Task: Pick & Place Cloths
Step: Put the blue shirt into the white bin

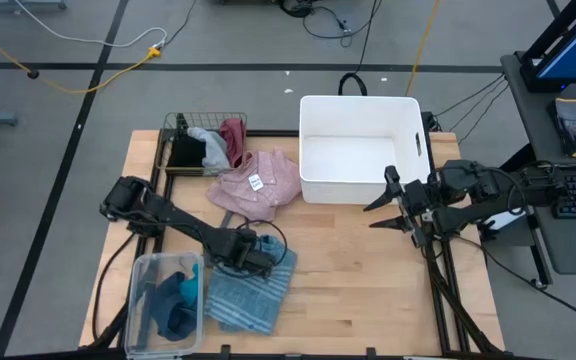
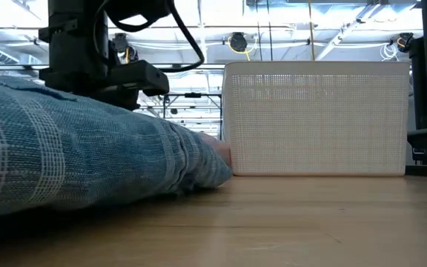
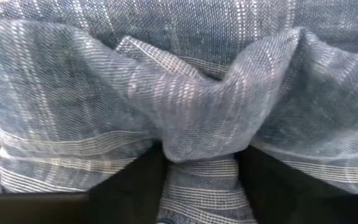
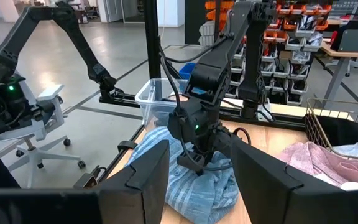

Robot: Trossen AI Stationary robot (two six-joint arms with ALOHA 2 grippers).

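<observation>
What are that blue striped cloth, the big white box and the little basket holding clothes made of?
The blue striped cloth, which the left end effector is closing on, looks like a coarse woven fabric: visible threads, soft folds. The white box seems matte plastic; in the low view its wall shows a fine grid texture. The basket looks like thin metal wire, since the cloths inside show through its open mesh.

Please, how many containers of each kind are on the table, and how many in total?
Wire basket: 1
White bin: 1
Clear plastic tub: 1
Total: 3
</observation>
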